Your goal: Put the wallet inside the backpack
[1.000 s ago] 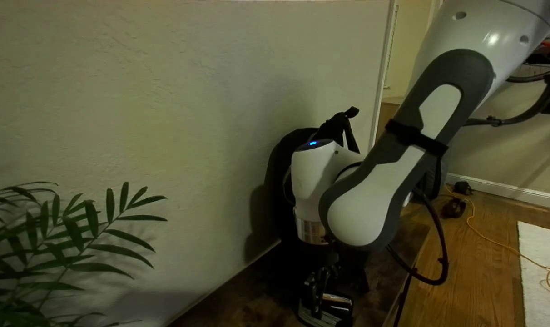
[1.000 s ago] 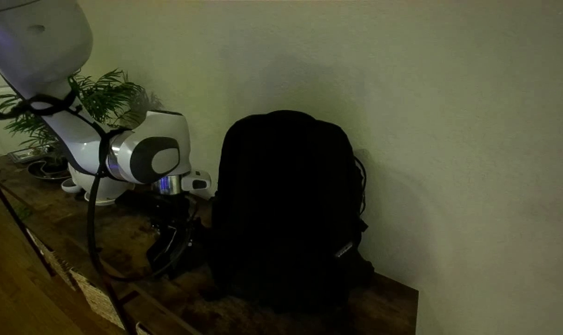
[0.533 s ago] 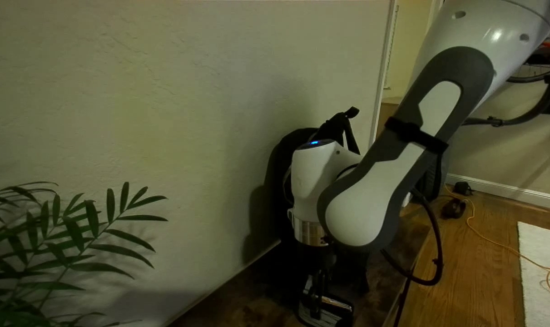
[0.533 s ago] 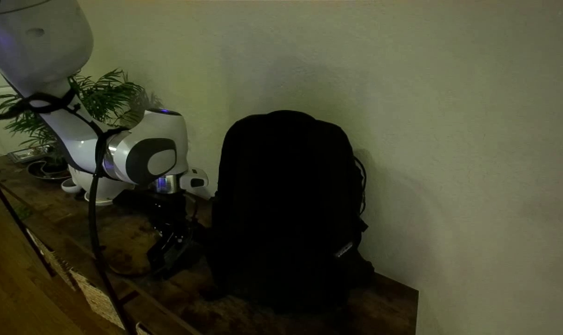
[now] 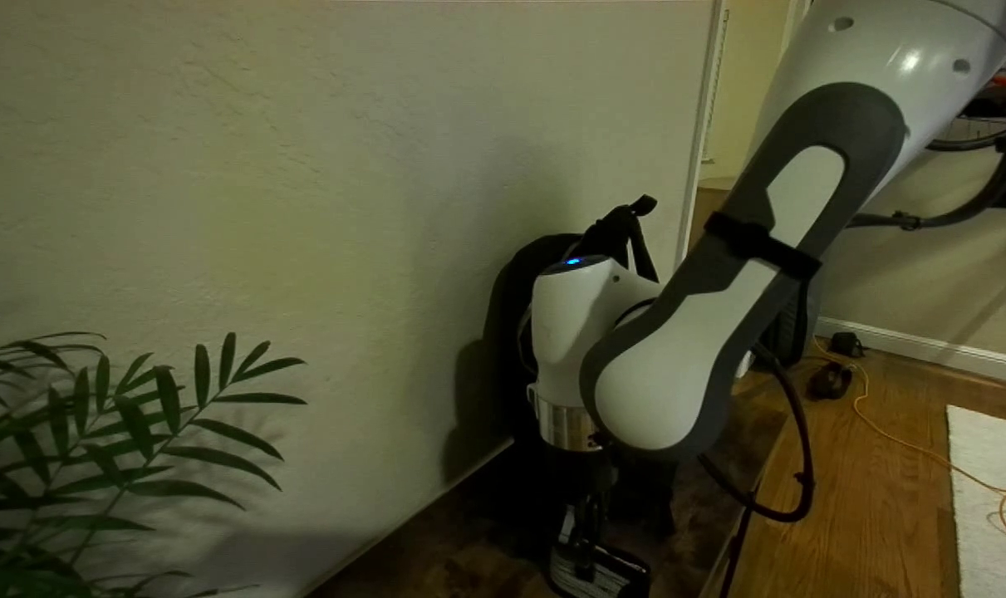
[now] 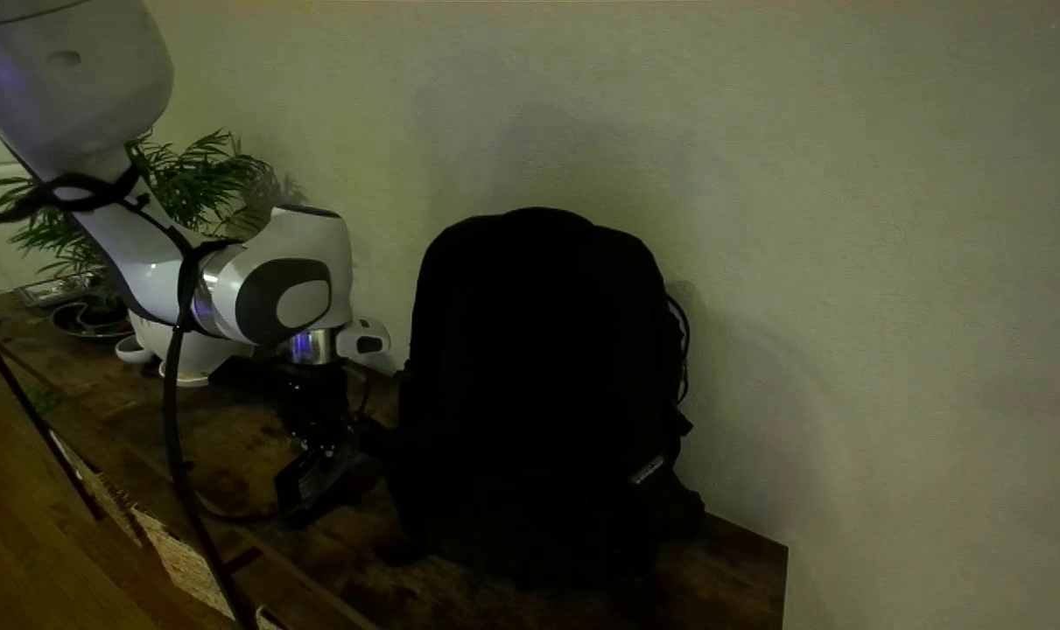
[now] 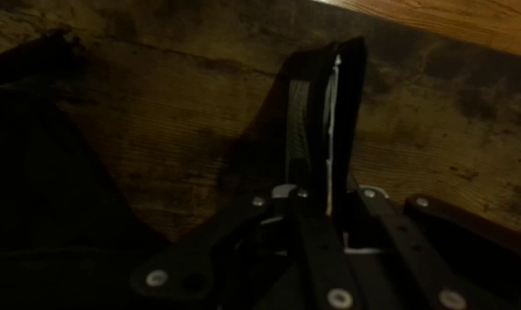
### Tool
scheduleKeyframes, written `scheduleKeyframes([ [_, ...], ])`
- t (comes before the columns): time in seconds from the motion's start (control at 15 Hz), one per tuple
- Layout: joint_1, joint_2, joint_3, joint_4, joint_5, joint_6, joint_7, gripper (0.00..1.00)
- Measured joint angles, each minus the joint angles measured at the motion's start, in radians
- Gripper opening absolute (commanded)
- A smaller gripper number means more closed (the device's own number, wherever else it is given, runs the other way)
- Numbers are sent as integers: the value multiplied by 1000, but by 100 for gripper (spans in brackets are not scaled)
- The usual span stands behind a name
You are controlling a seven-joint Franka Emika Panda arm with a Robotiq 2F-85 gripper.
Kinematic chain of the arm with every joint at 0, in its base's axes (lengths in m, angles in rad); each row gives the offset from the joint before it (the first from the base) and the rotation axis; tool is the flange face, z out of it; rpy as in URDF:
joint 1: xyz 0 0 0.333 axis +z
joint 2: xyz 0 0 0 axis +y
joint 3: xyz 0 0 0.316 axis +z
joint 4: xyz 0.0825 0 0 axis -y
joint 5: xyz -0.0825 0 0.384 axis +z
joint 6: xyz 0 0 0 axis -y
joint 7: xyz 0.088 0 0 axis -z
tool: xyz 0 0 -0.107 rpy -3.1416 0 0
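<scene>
The wallet [image 7: 350,112], dark with a pale strip along its inner edge, stands on edge on or just above the brown tabletop; whether it touches cannot be told. My gripper [image 7: 329,189] points down with its fingers drawn in on both sides of it, shut on its near end. In an exterior view the wallet [image 5: 598,573] shows a striped grey face below the gripper [image 5: 586,540]. The black backpack [image 6: 538,376] stands upright against the wall, close beside the gripper [image 6: 324,446]. Its opening cannot be made out in the dark. Black fabric [image 7: 49,185] fills the wrist view's left.
A leafy plant [image 6: 206,184], a white pot [image 6: 201,360] and a small white bowl [image 6: 133,350] stand behind the arm. The wall [image 5: 303,208] runs along the table's back. The table's front edge drops to a wooden floor [image 5: 843,482]. A black cable [image 6: 172,394] hangs from the arm.
The fingers have come together from wide apart and now clasp the wallet, which has tipped slightly between them. The wrist has shifted only a little; the backpack has stayed where it was.
</scene>
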Motion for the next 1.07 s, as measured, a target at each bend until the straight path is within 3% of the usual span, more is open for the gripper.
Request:
scheduleKeyframes([
  [0.47,28,-77,0,-10,3,-184,73,6],
  [1.07,73,-283,-9,-36,1,-306,218,6],
])
